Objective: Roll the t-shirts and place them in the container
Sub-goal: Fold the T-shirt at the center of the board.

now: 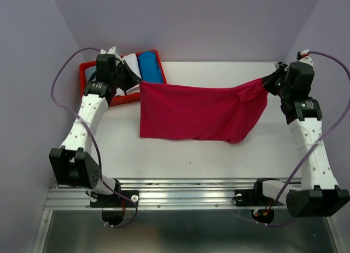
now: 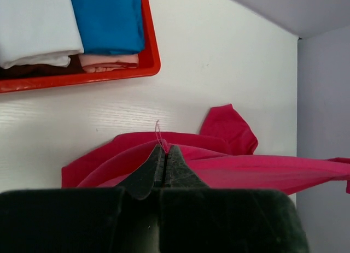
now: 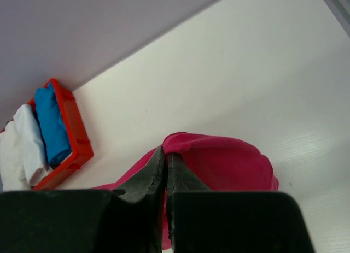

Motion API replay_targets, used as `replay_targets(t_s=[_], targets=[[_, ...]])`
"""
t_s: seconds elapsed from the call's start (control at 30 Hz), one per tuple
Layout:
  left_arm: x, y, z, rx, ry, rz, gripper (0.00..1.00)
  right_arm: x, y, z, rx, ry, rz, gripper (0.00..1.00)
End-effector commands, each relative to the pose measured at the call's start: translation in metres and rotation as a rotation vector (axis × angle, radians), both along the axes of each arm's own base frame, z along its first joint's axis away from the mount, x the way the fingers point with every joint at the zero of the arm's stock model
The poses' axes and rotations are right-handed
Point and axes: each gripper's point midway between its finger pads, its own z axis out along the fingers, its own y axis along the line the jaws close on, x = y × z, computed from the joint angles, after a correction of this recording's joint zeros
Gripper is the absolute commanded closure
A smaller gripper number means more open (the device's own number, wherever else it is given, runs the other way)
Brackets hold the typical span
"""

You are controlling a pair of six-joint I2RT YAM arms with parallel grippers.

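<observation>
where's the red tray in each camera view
top external: red tray at upper left, clear of the magenta t-shirt.
left wrist: top left corner.
right wrist: far left, by the back wall.
shared landmark: the bright blue t-shirt folded at the tray's end nearest the magenta one.

The magenta t-shirt (image 1: 197,113) is soft, matt knit cloth. The folded blue t-shirt (image 2: 106,21) and white t-shirt (image 2: 33,23) show the same matt cloth. The tray (image 2: 82,81) is red plastic, smooth and glossy. The table (image 1: 219,154) is white and smooth, with a faint wood-like grain. My left gripper (image 2: 165,152) and right gripper (image 3: 165,154) have matt black fingers. My base rail (image 1: 180,190) is bare brushed metal.
</observation>
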Motion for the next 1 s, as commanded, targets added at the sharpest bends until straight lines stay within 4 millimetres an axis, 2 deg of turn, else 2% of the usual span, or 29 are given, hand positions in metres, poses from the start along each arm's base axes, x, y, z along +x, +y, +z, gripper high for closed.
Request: replay_targets(t_s=[0.0, 0.03, 0.07, 0.1, 0.13, 0.17, 0.2, 0.23, 0.27, 0.3, 0.33, 0.37, 0.4, 0.43, 0.47, 0.5, 0.53, 0.57, 0.6, 0.63, 0.67, 0.7, 0.73, 0.77, 0.8, 0.83, 0.9, 0.93, 0.97], targets=[[0.038, -0.009, 0.064, -0.016, -0.174, -0.048, 1.0, 0.046, -0.012, 0.056, -0.063, -0.166, -0.034, 0.99], [0.055, -0.011, 0.081, -0.014, -0.203, -0.051, 1.0, 0.055, -0.016, 0.071, -0.07, -0.203, -0.054, 0.99], [0.062, -0.012, 0.087, -0.011, -0.21, -0.054, 1.0, 0.062, -0.017, 0.082, -0.073, -0.225, -0.061, 0.99], [0.072, -0.013, 0.081, -0.002, -0.185, -0.058, 1.0, 0.072, -0.019, 0.107, -0.075, -0.277, -0.068, 0.99], [0.076, -0.014, 0.091, -0.003, -0.201, -0.059, 1.0, 0.074, -0.018, 0.121, -0.074, -0.306, -0.066, 0.99], [0.077, -0.014, 0.123, -0.006, -0.264, -0.062, 1.0, 0.074, -0.018, 0.132, -0.073, -0.333, -0.064, 0.99], [0.079, -0.014, 0.123, 0.005, -0.254, -0.064, 1.0, 0.071, -0.017, 0.145, -0.074, -0.365, -0.061, 0.99], [0.076, -0.012, 0.145, 0.008, -0.3, -0.06, 1.0, 0.067, -0.017, 0.159, -0.077, -0.401, -0.063, 0.99], [0.074, -0.011, 0.149, 0.015, -0.308, -0.061, 1.0, 0.062, -0.017, 0.163, -0.078, -0.412, -0.063, 0.99], [0.068, -0.01, 0.155, 0.024, -0.321, -0.061, 1.0, 0.048, -0.018, 0.172, -0.079, -0.437, -0.072, 0.99], [0.064, -0.009, 0.157, 0.025, -0.325, -0.063, 1.0, 0.043, -0.017, 0.17, -0.078, -0.438, -0.069, 0.99], [0.062, -0.009, 0.141, 0.029, -0.291, -0.067, 1.0, 0.042, -0.018, 0.148, -0.081, -0.392, -0.07, 0.99], [0.05, -0.012, 0.146, 0.02, -0.307, -0.087, 1.0, 0.035, -0.019, 0.138, -0.08, -0.376, -0.074, 0.99], [0.048, -0.012, 0.115, 0.027, -0.242, -0.096, 1.0, 0.014, -0.021, 0.14, -0.081, -0.395, -0.092, 0.99], [0.042, -0.013, 0.105, 0.023, -0.226, -0.105, 1.0, 0.014, -0.022, 0.101, -0.085, -0.319, -0.092, 0.99], [0.029, -0.014, 0.109, 0.015, -0.256, -0.119, 1.0, 0.006, -0.022, 0.086, -0.086, -0.299, -0.091, 0.99], [0.022, -0.014, 0.063, 0.02, -0.164, -0.128, 1.0, -0.011, -0.022, 0.08, -0.086, -0.303, -0.093, 0.99], [0.016, -0.015, 0.053, 0.017, -0.167, -0.136, 1.0, -0.012, -0.021, 0.037, -0.084, -0.215, -0.088, 0.99], [0.003, -0.015, 0.048, 0.017, -0.173, -0.145, 1.0, -0.018, -0.02, 0.018, -0.083, -0.179, -0.082, 0.99], [-0.004, -0.016, 0.03, 0.017, -0.144, -0.151, 1.0, -0.024, -0.017, -0.007, -0.074, -0.119, -0.065, 0.99], [-0.017, -0.015, -0.017, 0.023, -0.05, -0.156, 1.0, -0.033, -0.015, -0.02, -0.059, -0.102, -0.059, 0.99], [-0.026, -0.017, -0.027, 0.017, -0.048, -0.167, 1.0, -0.039, -0.008, -0.065, -0.025, -0.007, -0.031, 0.99], [-0.042, -0.018, -0.07, 0.017, 0.043, -0.177, 1.0, -0.044, -0.004, -0.084, -0.001, 0.031, -0.024, 0.99], [-0.048, -0.021, -0.084, 0.005, 0.064, -0.179, 1.0, -0.052, 0.001, -0.096, 0.052, 0.043, -0.024, 0.99], [-0.056, -0.022, -0.099, -0.001, 0.096, -0.181, 1.0, -0.059, 0.009, -0.13, 0.092, 0.112, 0.006, 0.99], [-0.072, -0.024, -0.131, -0.003, 0.173, -0.189, 1.0, -0.064, 0.014, -0.144, 0.125, 0.138, 0.017, 0.99], [-0.085, -0.028, -0.153, -0.014, 0.228, -0.184, 1.0, -0.074, 0.028, -0.163, 0.206, 0.174, 0.05, 0.99], [-0.096, -0.028, -0.171, -0.008, 0.276, -0.182, 1.0, -0.081, 0.03, -0.182, 0.224, 0.216, 0.047, 0.99], [-0.102, -0.029, -0.178, -0.003, 0.295, -0.183, 1.0, -0.084, 0.031, -0.19, 0.239, 0.233, 0.042, 0.99]])
